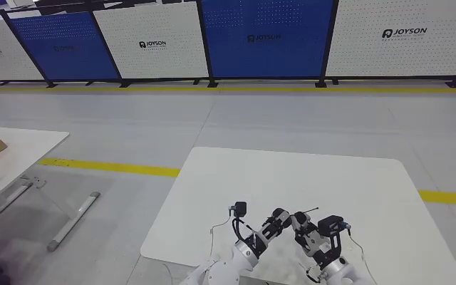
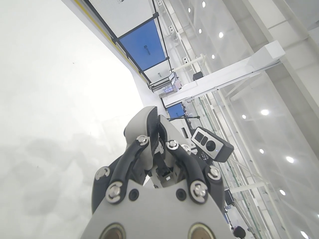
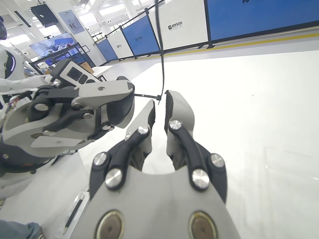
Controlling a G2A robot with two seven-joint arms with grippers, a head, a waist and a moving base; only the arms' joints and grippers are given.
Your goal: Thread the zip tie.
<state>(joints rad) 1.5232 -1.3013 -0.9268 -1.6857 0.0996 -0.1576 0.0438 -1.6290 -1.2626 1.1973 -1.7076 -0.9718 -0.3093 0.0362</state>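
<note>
A thin black zip tie [image 3: 161, 58] is held over the white table [image 1: 299, 178] near its front edge. My left gripper [image 3: 130, 98] is shut on one end of it. A short piece runs sideways from those fingers to the tie's small head [image 3: 158, 97]. From the head a long strap rises steeply. My right gripper [image 3: 160, 100] is open, and the head sits in the gap between its fingertips. In the top view the left gripper [image 1: 279, 216] and the right gripper [image 1: 298, 221] nearly meet, with the zip tie [image 1: 308, 211] a fine dark line beside them. In its own view the left gripper [image 2: 157, 118] has its pads pressed together.
Most of the table top stretches away bare beyond the grippers. A second white table [image 1: 21, 149] stands off to the left across the floor. Blue and white partitions [image 1: 263, 39] line the back. A thin black strip [image 3: 72, 211] lies low beside the right arm.
</note>
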